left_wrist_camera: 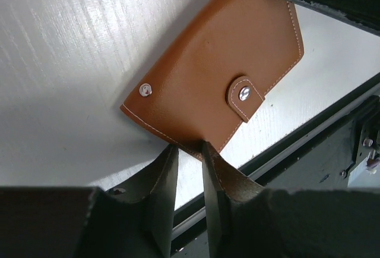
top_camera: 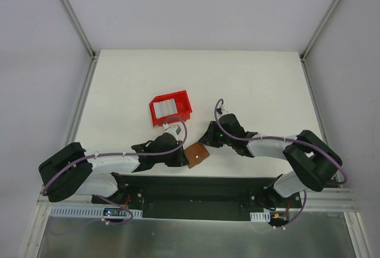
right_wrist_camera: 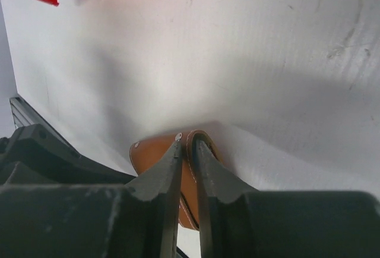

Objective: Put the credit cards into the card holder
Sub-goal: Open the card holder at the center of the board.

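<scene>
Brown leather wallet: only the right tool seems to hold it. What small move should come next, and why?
Probably close the left tool on its corner, to steady it for opening the snap strap. The left tool is slightly open and only the right tool pinches an edge of the brown leather wallet, its strap is fastened, and pale cards lie in the red plastic tray.

Table [top_camera: 249, 85]: white, matte top, rectangular, with pale walls and metal corner posts around the far side. Close up, the surface shows a fine linear grain and a few faint grey scuffs.

Red tray [top_camera: 155, 114]: open-topped plastic, left of centre, set askew to the table edges.

Card holder [top_camera: 196, 154]: brown, leather-like, pale stitching, closed by a tab with a metal snap, more studs at its corners. It sits near the front edge, well apart from the tray, nearer than it and to its right. It casts a shadow on the white top; whether it lies fully flat, cannot tell.

Dark base plate [top_camera: 196, 189]: runs along the table's near edge.
</scene>
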